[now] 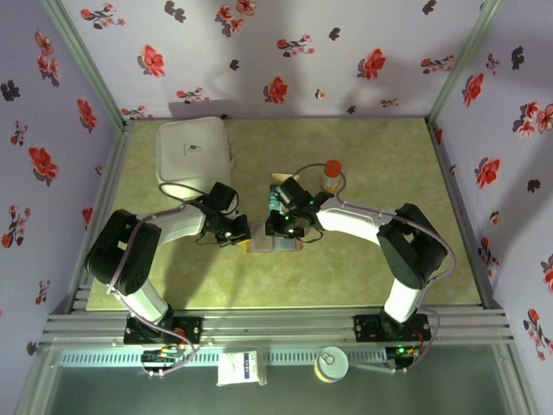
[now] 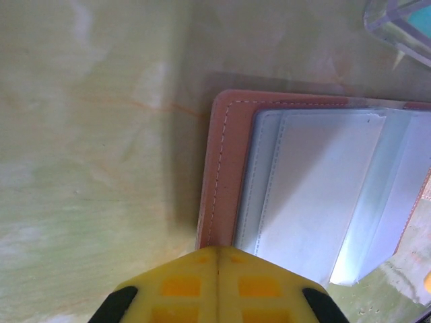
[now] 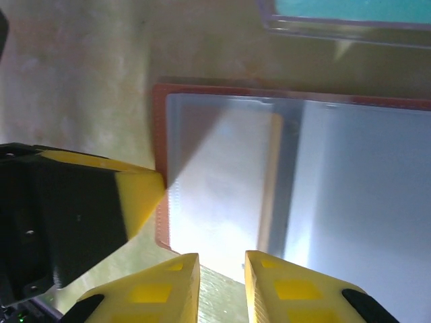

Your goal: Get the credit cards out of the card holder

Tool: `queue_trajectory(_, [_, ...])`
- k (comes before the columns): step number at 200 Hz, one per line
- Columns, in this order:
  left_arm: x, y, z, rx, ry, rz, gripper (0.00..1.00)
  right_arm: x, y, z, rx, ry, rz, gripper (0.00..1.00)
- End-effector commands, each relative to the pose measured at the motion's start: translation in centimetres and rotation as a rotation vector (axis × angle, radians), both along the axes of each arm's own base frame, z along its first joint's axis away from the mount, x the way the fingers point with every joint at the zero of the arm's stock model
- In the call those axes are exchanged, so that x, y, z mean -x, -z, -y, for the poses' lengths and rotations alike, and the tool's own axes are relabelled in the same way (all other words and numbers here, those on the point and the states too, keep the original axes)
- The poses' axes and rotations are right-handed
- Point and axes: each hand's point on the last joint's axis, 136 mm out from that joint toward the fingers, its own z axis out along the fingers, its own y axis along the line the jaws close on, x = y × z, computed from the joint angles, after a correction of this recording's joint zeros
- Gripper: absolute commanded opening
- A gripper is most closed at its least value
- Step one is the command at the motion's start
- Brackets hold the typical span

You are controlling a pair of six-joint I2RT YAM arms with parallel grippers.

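Observation:
The card holder (image 1: pixel 273 243) lies open on the table between my two grippers, brown rim (image 2: pixel 225 168) around clear blue-grey pockets (image 3: pixel 215 182). A tan strip (image 3: pixel 271 182) shows through one pocket; I cannot tell whether it is a card. My left gripper (image 2: pixel 219 250) is shut, its yellow tips resting on the holder's brown left rim; it sits at the holder's left (image 1: pixel 235 233). My right gripper (image 3: pixel 221 259) is open a little, nothing between its fingers, at the pocket's near edge (image 1: pixel 278 227). A teal card (image 3: pixel 350 8) in a clear plastic cover lies just beyond the holder.
A white square box (image 1: pixel 194 151) stands at the back left. A small bottle with an orange cap (image 1: pixel 331 175) stands right of the teal card (image 1: pixel 278 194). The left gripper's yellow finger (image 3: pixel 138 192) shows close beside my right fingers.

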Motion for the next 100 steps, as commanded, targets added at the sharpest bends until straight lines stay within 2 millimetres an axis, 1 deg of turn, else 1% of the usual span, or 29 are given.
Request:
queue_trajectory(1, [0.0,0.4,-0.3,-0.014,0.009,-0.011,0.00,0.2,0.2,-1.2,-0.031,-0.002,-0.022,0.26])
queue_trajectory(40, [-0.1,0.1,-0.5,-0.021,0.004,0.000,0.00,0.1,0.9,-1.4,-0.004,-0.004,-0.035,0.27])
queue_trajectory(74, [0.0,0.4,-0.5,-0.024,0.009,-0.004,0.00,0.0,1.3,-1.7,-0.001,-0.008,-0.034,0.27])
queue_trajectory(100, [0.1,0.8,-0.6,-0.027,0.010,-0.012,0.00,-0.3,1.2,-2.2,-0.010,-0.012,-0.026,0.25])
